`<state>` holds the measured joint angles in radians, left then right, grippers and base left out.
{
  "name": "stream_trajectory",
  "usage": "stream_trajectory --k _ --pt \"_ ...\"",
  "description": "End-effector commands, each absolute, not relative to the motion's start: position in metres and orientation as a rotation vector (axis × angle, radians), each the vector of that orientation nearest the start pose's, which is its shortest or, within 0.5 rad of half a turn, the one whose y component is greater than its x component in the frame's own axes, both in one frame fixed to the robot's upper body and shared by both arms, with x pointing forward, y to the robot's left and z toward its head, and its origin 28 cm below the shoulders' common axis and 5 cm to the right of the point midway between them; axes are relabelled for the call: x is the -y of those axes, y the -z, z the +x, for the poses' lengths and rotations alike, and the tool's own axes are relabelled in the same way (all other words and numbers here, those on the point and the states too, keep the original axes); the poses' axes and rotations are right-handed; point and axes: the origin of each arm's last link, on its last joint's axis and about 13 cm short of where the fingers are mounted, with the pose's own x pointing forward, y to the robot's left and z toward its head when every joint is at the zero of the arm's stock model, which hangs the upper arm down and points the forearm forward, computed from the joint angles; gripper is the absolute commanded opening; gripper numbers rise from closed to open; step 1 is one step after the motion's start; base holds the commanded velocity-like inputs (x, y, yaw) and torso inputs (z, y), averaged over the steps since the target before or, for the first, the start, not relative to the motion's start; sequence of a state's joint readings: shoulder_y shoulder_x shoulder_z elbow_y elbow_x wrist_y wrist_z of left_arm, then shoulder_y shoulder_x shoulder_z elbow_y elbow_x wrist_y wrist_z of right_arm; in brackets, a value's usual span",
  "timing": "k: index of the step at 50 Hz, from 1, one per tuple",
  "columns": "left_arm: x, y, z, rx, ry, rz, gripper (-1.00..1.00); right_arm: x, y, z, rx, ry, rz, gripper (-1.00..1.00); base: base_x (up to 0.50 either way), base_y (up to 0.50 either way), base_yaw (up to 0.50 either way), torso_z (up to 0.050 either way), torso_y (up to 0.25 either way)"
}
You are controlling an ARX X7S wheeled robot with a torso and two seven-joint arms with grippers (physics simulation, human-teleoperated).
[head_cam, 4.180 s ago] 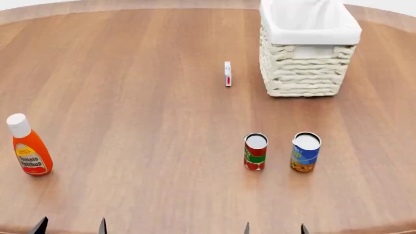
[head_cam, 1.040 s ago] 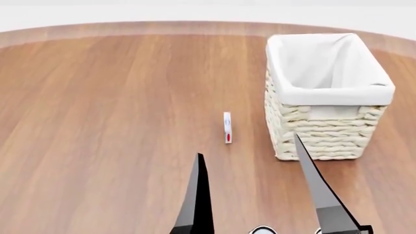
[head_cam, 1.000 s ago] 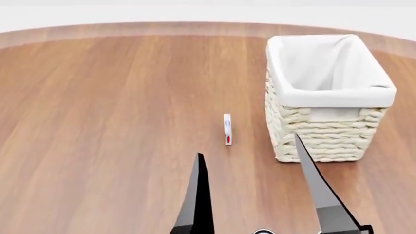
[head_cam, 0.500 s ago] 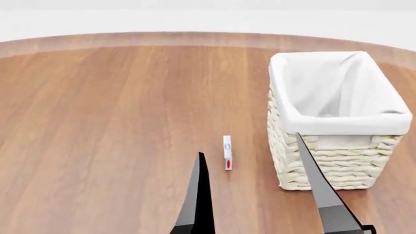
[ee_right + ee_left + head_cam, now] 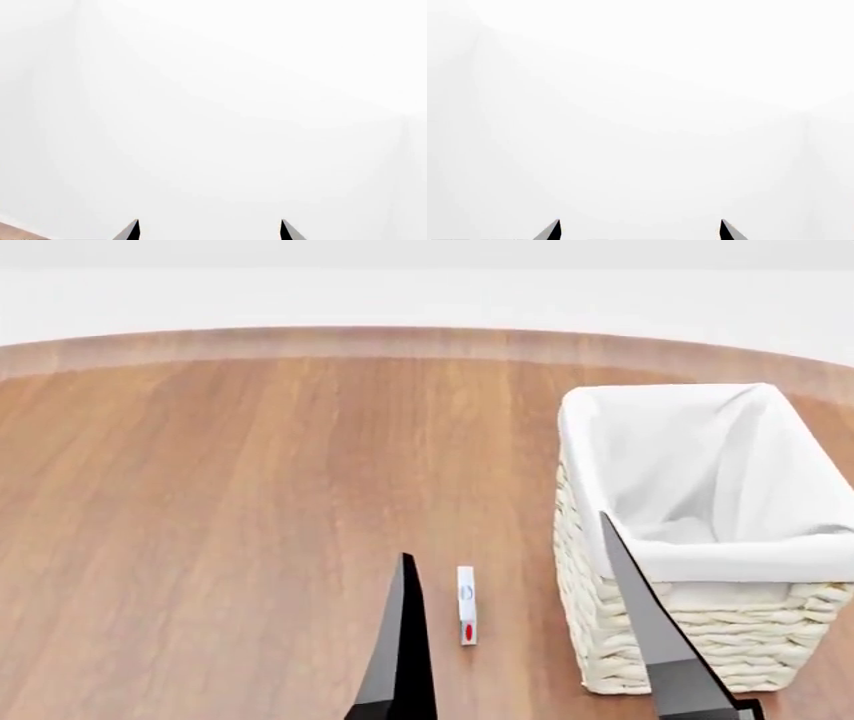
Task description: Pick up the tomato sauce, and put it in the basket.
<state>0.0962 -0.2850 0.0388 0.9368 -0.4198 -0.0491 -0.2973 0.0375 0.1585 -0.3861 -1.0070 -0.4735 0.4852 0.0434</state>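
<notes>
Your right tool (image 5: 523,640) rises from the bottom of the head view, its two dark fingers spread wide and holding nothing; one fingertip (image 5: 406,565) stands just beside a small white box (image 5: 466,604) with a red mark, the other overlaps the basket (image 5: 694,650). Your left tool (image 5: 639,231) shows only two tips in its wrist view, apart, against blank white. The basket sits on the table (image 5: 200,500) at right, lining open. No tomato sauce can in sight.
</notes>
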Motion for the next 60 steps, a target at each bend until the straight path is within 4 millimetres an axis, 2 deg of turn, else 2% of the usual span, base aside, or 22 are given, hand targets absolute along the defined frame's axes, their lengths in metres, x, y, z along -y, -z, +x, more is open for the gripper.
stream_trajectory --k 1,17,35,49,53,60 --pt "-0.214 -0.180 0.146 0.690 0.064 -0.257 1.00 0.076 -0.181 0.155 0.611 -0.050 -0.393 1.00 0.00 0.00 0.00 0.000 0.000" --pt "-0.214 -0.178 0.146 0.684 0.064 -0.258 1.00 0.077 -0.179 0.155 0.598 -0.041 -0.400 1.00 0.00 0.00 0.00 0.000 0.000" --pt "-0.210 -0.176 0.147 0.675 0.083 -0.255 1.00 0.084 -0.159 0.138 0.522 -0.004 -0.403 1.00 0.00 0.00 0.00 0.000 0.000" --pt "-0.210 -0.173 0.149 0.666 0.089 -0.259 1.00 0.080 -0.135 0.125 0.424 -0.037 -0.388 1.00 0.00 0.00 0.00 0.000 0.000" --pt "-0.211 -0.173 0.149 0.664 0.089 -0.257 1.00 0.081 -0.120 0.122 0.367 -0.039 -0.393 1.00 0.00 0.00 0.00 0.000 0.000" --pt "-0.210 -0.171 0.149 0.659 0.093 -0.256 1.00 0.085 -0.105 0.118 0.312 -0.023 -0.384 1.00 0.00 0.00 0.00 0.000 0.000"
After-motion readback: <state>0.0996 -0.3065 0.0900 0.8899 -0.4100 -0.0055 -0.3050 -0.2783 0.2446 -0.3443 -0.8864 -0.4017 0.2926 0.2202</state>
